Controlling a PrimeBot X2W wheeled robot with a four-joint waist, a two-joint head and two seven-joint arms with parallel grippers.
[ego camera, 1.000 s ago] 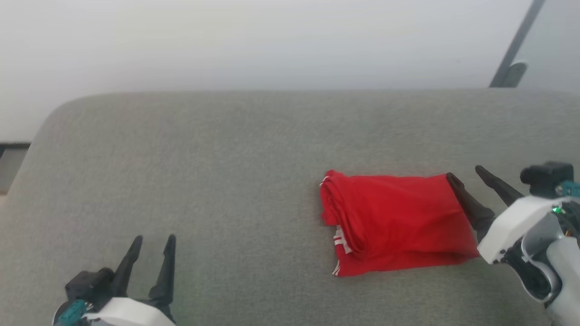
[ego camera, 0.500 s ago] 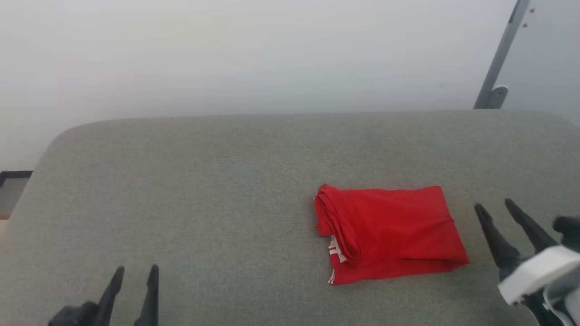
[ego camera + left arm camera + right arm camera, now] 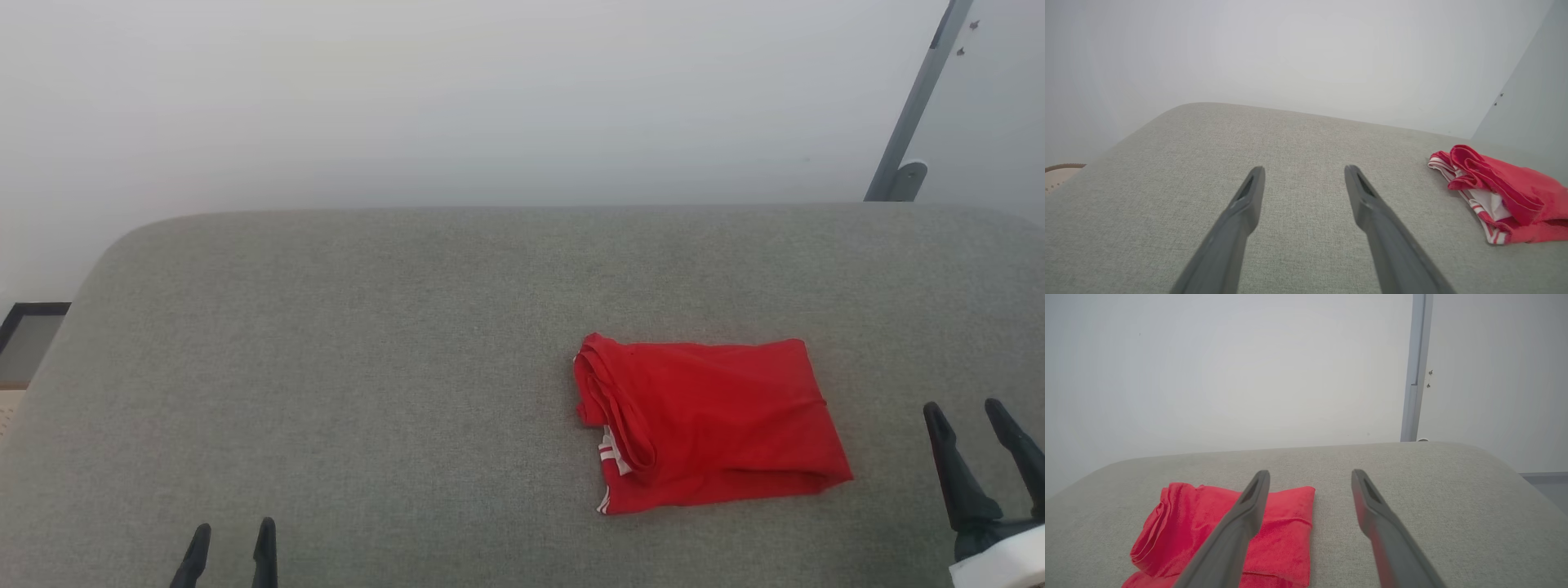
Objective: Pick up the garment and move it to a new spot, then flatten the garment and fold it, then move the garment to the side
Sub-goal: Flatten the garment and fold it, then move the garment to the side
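The bright-red folded shirt (image 3: pixel 706 420) lies aside on the grey fabric bench (image 3: pixel 367 343), with the left hand (image 3: pixel 233 527) and right hand (image 3: pixel 962 405) spread empty, but the job is not finished and the right hand still has to go back to the shirt's right edge.

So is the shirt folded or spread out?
Folded: the shirt lies as a compact rectangle, with stacked layers showing at one end.

The garment (image 3: pixel 706 420) lay on the padded surface (image 3: pixel 367 343), ahead and just left of the right gripper (image 3: pixel 963 407), well right of the left gripper (image 3: pixel 233 527), touching neither.
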